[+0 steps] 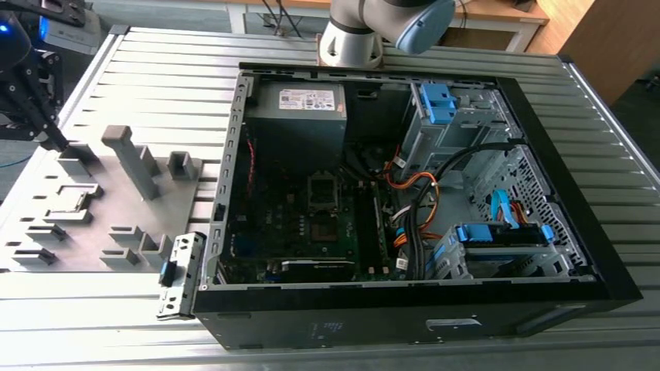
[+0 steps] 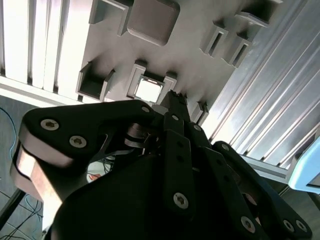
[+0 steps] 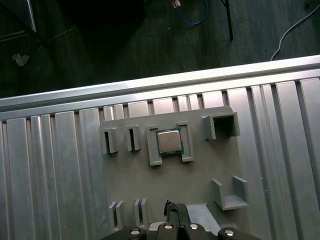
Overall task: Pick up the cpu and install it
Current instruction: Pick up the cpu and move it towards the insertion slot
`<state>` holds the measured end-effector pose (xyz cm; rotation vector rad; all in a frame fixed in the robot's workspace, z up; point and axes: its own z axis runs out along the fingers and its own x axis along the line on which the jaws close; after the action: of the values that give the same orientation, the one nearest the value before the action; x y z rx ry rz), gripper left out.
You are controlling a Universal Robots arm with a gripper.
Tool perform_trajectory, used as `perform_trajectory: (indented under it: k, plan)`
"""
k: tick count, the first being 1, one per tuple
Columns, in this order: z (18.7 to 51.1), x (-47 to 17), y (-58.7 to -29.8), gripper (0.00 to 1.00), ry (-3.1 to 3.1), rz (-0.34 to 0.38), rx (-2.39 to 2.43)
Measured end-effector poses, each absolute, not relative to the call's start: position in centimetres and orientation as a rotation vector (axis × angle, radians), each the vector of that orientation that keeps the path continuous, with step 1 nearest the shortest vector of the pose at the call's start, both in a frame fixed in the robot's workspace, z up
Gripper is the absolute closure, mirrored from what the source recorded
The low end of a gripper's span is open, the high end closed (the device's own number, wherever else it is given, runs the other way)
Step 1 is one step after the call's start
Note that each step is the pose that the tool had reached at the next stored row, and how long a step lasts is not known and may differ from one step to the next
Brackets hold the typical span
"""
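The cpu [image 3: 169, 141] is a small silvery square lying flat in a bracketed nest on the grey fixture plate [image 3: 150, 185]. In the second wrist view the cpu [image 2: 149, 89] lies just beyond my fingertips. My gripper [image 3: 170, 206] hovers above the plate a short way from the chip, apart from it, its black fingers drawn together to a narrow tip with nothing held. In the exterior view my gripper [image 1: 52, 141] hangs over the far end of the fixture plate [image 1: 103, 224] at the exterior view's left. The black socket frame [image 1: 323, 192] sits on the motherboard inside the open computer case [image 1: 577, 232].
Upright grey blocks [image 1: 132, 161] rise from the fixture plate near the gripper. Everything rests on a ribbed aluminium table [image 1: 154, 69]. The case holds a power supply [image 1: 299, 112], orange and black cables [image 1: 418, 193] and blue drive latches [image 1: 500, 232]. The arm's base [image 1: 356, 39] stands behind the case.
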<state>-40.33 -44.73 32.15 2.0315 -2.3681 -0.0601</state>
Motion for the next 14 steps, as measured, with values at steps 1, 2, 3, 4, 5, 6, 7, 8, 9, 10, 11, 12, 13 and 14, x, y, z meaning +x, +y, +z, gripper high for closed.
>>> perform_trajectory:
  k: [1, 2, 3, 4, 5, 6, 7, 8, 9, 10, 11, 12, 13, 14]
  plan:
    - [32.1, -40.3, -44.7, 0.89, -2.368, -0.060, 2.031]
    - [32.1, -40.3, -44.7, 0.89, -2.368, -0.060, 2.032]
    - [32.1, -40.3, -44.7, 0.89, -2.368, -0.060, 2.032]
    - [32.1, -40.3, -44.7, 0.89, -2.369, -0.061, 2.032]
    - [32.0, -40.4, -44.7, 0.89, -2.370, -0.064, 2.034]
    - [31.9, -40.4, -44.7, 0.89, -2.370, -0.067, 2.036]
    - [31.8, -40.5, -44.7, 0.89, -2.370, -0.070, 2.040]
    - [31.7, -40.6, -44.7, 0.89, -2.370, -0.074, 2.044]
    - [31.6, -40.7, -44.7, 0.89, -2.370, -0.077, 2.047]
    - [31.5, -40.8, -44.7, 0.89, -2.369, -0.081, 2.051]
    - [31.3, -40.9, -44.7, 0.89, -2.369, -0.083, 2.054]
    - [31.2, -41.0, -44.7, 0.89, -2.367, -0.085, 2.057]
    - [31.0, -41.1, -44.7, 0.89, -2.366, -0.087, 2.060]
    - [30.8, -41.2, -44.7, 0.89, -2.365, -0.089, 2.063]
